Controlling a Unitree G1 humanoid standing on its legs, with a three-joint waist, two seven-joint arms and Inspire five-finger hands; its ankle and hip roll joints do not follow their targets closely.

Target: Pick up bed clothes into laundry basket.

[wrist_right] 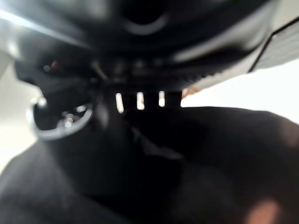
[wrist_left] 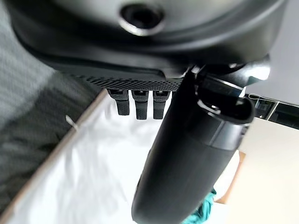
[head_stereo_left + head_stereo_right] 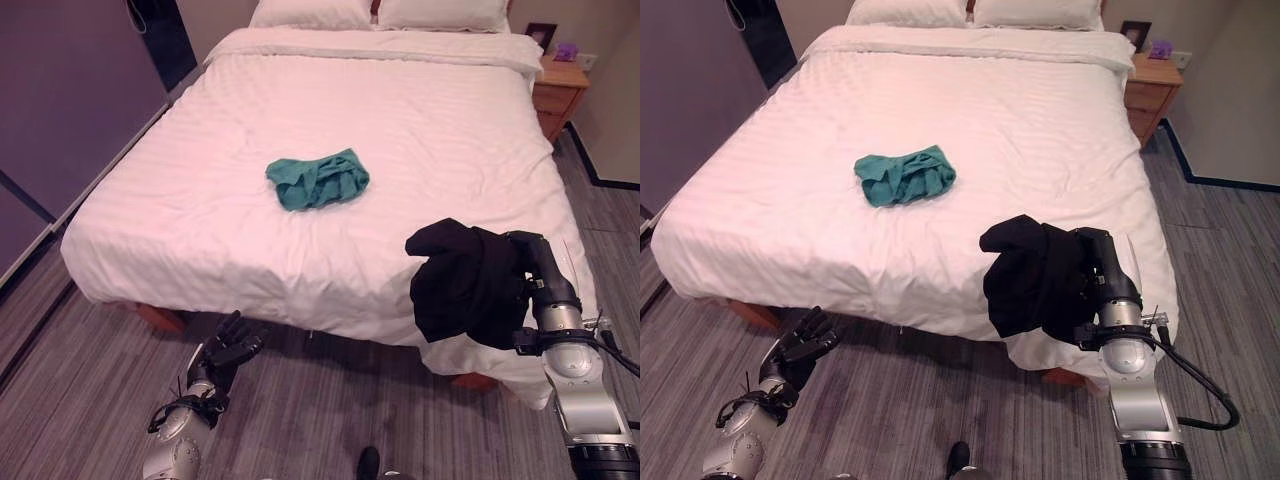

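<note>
- Right robot hand (image 3: 535,262) grips black garment (image 3: 465,283) at bed (image 3: 400,120) corner; loose folds hang, may slip w/o basket near.
- Green garment (image 3: 318,180) lies mid-bed; left robot hand (image 3: 232,345) low, relaxed, empty.

Open bed (image 3: 200,200) around teal garment (image 3: 318,180)

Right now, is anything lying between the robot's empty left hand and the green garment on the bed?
Nothing lies on the white bedding between them. The left hand hangs low beside the bed's near edge, so it must rise over that edge to reach the green garment.
</note>
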